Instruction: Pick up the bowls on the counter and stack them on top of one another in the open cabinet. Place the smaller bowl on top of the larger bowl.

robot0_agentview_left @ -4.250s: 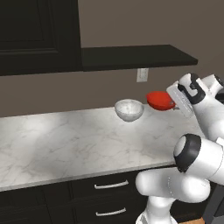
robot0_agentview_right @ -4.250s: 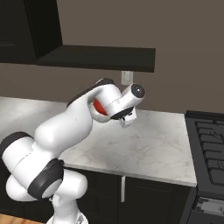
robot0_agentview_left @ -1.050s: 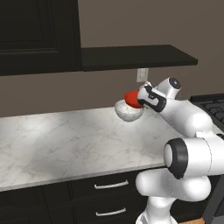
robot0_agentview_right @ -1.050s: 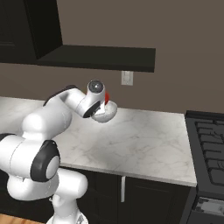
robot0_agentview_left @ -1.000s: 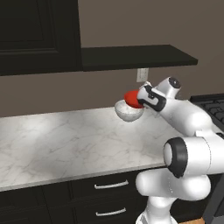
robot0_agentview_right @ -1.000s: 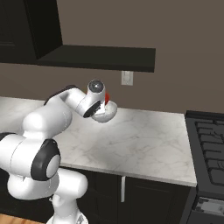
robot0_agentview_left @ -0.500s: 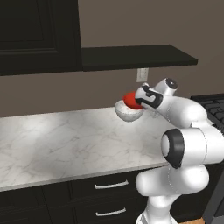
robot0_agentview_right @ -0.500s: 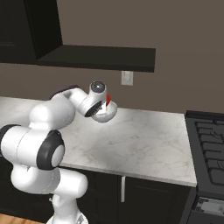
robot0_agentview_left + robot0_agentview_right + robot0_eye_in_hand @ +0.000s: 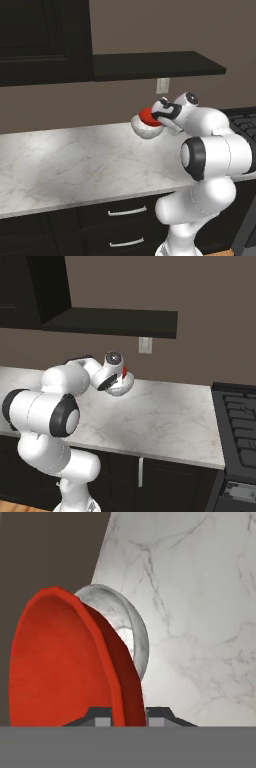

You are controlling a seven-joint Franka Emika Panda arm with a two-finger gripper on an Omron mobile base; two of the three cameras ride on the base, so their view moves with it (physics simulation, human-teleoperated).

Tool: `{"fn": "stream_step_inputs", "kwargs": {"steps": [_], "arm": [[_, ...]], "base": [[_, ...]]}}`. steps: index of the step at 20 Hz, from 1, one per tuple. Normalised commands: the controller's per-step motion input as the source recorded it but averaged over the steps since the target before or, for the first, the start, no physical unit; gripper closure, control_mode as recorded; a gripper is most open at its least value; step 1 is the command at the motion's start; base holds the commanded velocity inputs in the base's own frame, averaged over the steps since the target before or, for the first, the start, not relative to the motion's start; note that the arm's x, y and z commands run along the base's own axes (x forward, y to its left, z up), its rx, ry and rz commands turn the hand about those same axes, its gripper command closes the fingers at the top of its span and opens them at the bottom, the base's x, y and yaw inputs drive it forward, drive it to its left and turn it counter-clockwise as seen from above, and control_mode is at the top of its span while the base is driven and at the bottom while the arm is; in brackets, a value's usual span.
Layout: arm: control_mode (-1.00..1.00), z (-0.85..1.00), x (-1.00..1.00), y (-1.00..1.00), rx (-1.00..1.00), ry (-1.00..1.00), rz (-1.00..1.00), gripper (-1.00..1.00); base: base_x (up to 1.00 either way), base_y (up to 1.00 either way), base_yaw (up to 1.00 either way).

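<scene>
Red bowl [image 9: 65, 662] pinched in gripper [image 9: 129, 716]

The white arm bends across the left half of the frame, its wrist ending just left of centre. There a sliver of the red bowl [image 9: 124, 370] shows behind the wrist, right above the white speckled bowl [image 9: 123, 387], which sits on the marble desk [image 9: 165, 421]. The black shelf [image 9: 115, 321] spans the upper middle. A dark stovetop [image 9: 240, 426] fills the right edge.

No readable text, labels, brands or numbers anywhere in these views.
</scene>
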Motion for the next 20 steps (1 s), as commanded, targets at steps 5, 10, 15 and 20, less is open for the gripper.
{"fn": "stream_step_inputs", "kwargs": {"steps": [5, 10, 15, 20], "arm": [[-1.0, -0.14, 0.25, 0.0, 0.0, 0.0, 0.0, 1.0], [-1.0, -0.14, 0.26, 0.0, 0.0, 0.0, -0.01, 1.0], [-1.0, -0.15, 0.22, 0.0, 0.0, 0.0, 0.0, 1.0], [-1.0, -0.16, 0.15, 0.0, 0.0, 0.0, 0.0, 1.0]], "base": [[0.0, 0.0, 0.0], [0.0, 0.0, 0.0], [0.0, 0.0, 0.0], [0.0, 0.0, 0.0]]}}
